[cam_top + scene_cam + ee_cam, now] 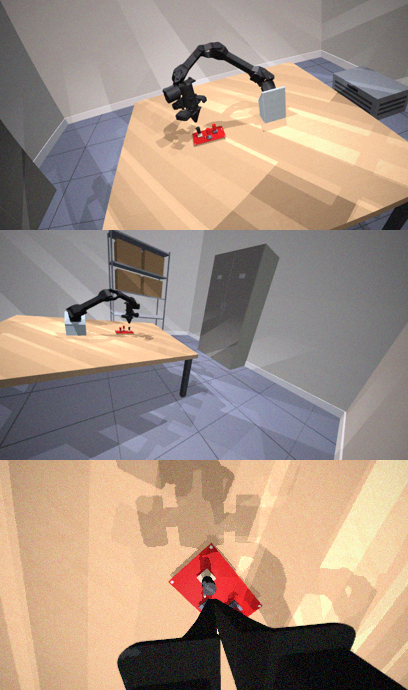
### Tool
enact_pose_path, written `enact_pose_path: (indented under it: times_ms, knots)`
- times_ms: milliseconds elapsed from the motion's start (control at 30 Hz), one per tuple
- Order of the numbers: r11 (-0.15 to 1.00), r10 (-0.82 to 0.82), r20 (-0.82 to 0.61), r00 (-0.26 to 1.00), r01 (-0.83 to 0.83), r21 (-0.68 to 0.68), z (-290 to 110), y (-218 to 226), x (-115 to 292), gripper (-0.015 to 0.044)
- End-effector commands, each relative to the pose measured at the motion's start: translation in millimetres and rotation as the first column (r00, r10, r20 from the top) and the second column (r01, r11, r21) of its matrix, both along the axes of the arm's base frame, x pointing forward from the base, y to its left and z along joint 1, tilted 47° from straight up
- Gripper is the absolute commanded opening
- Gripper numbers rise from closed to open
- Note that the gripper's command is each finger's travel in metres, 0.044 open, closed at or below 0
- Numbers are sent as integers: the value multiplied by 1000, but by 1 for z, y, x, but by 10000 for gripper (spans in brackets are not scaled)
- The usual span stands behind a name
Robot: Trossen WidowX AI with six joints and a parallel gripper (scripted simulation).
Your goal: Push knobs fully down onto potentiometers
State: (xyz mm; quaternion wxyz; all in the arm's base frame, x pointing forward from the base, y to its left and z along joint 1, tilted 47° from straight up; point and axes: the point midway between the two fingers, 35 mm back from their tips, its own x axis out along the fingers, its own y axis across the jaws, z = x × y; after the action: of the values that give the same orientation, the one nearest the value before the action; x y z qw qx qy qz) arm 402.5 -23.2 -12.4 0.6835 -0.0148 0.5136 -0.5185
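Note:
A red circuit board stands on the wooden table. A black knob stands tall on its shaft at the board's left end. A red knob stands tall near the right end, and a lower red knob sits between them. My gripper is shut and empty. It points down and hangs a little above the black knob, not touching it. In the wrist view the fingertips cover part of the board.
The arm's base stands behind a grey-blue block to the right of the board. A grey unit sits on the floor past the table's far right. A shelf rack and a grey cabinet stand behind the table.

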Motion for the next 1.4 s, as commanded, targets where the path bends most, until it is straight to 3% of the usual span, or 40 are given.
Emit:
enact_pose_path:
  times_ms: [0,1367]
  knots:
    - [1000,-5,-9,1000,5,-6,-6,-8,-2,0]
    - [1000,-5,-9,1000,5,-7,-22,-25,-4,0]
